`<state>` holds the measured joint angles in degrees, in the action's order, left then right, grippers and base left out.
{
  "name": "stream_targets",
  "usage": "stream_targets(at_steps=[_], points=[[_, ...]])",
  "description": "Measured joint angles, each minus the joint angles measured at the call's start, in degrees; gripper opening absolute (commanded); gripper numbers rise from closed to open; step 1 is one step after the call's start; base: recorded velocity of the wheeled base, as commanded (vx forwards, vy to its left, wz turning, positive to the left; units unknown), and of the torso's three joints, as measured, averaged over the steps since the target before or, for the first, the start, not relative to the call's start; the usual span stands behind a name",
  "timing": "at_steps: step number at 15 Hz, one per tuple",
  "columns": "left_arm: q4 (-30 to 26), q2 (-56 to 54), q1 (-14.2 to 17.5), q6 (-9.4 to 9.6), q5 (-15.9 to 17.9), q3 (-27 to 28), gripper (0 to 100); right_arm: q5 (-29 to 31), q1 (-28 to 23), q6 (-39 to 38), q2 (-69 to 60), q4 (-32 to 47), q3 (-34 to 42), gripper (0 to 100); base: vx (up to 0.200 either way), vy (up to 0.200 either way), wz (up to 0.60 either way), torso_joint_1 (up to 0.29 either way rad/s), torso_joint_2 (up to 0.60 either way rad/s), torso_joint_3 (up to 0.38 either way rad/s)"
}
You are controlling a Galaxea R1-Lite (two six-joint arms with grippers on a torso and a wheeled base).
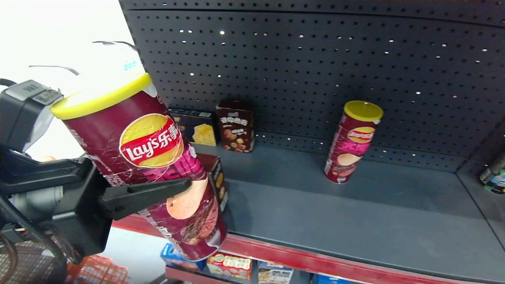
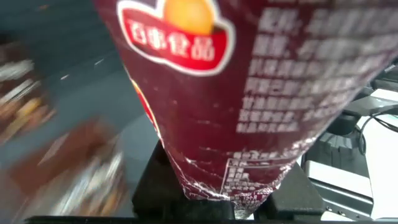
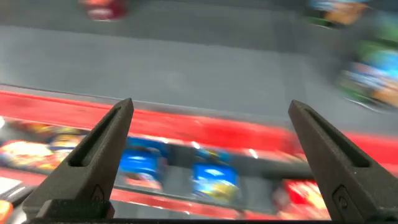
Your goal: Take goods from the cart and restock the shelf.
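Clamping the maroon chips can about its lower middle, the left gripper sits at the near left. One black finger crosses the can's front face, and the other is hidden behind the can. In the left wrist view the can stands close against the gripper's body, with its small print too blurred to read. The can is tilted. Its long axis runs from the yellow lid, high and to the left, down to the base, which hangs low and to the right over the red front lip of the shelf at its left end. Whether the base touches the lip cannot be told.

The right gripper has its two fingers spread wide with nothing between them. It hangs above the same red lip, and the blurred packages beyond are on the lower shelf.

A brown box just behind the held can is mostly covered by it. Farther back on the grey shelf board, a dark box with a yellow picture and a taller brown box stand against the pegboard. A second maroon can stands upright with its lid up, well apart to the right and near the back. At the far right edge a dark can is cut off by the picture's edge.
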<state>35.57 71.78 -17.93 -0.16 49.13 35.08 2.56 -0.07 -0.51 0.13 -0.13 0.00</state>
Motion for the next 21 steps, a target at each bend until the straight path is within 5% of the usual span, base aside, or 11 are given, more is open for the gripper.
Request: stream_targets(at_steps=[21], points=[[0.0,-1.0,0.5,0.13,-0.8,-1.2,0,-1.5,0.0,0.3,0.0,0.0,0.0,100,0.000,0.000,-0.03,0.000,0.00,0.000]])
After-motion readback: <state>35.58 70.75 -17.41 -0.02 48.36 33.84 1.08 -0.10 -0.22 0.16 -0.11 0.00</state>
